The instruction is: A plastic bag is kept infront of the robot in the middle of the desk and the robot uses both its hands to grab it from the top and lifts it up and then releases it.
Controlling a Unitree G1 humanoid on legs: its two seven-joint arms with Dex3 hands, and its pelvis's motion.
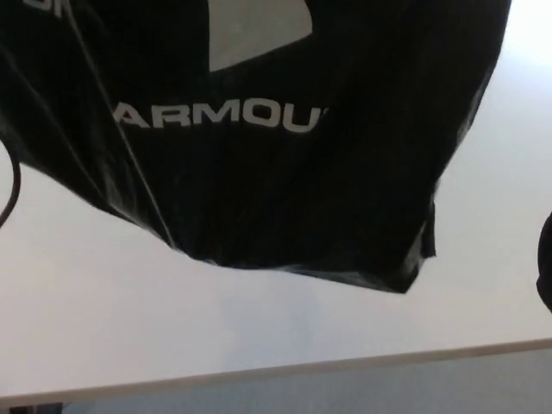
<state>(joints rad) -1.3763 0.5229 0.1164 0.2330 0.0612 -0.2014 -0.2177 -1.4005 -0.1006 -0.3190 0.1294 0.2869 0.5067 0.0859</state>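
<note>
Table edge: the front rim of the table (285, 369) runs across the bottom of the view, nearest the camera, with a grey strip of floor (362, 395) below it.
Bag position: the plastic bag (285, 190) hangs clear of the table top, its lowest corner (405, 278) hanging over bare surface; it fills the upper part of the view, so it sits below wherever the fingers are.
Fingers: both hands are out of frame above the bag, so I cannot tell whether the fingers are grasping the bag's top or have let go.
Risk, drop point: if the fingers release from here, the bag probably falls onto the near part of the table; a sideways swing at that moment could carry it towards the front rim and over it.
Risk, uneven release: one side letting go before the other would likely tip the bag and swing it towards the side that holds.
Risk, snag: a thin dark cable (11, 185) curves in at the left edge just beside the bag; the falling plastic could catch or drag it.
Risk, view: the bag blocks most of the camera, so the landing spot is hard to judge.
Unclear: a dark rounded shape (546, 259) at the right edge, too cropped to identify.
Count: one bag, two bits of white lettering (224, 115) and part of a white logo on it, one table, one cable, no hands visible.
</note>
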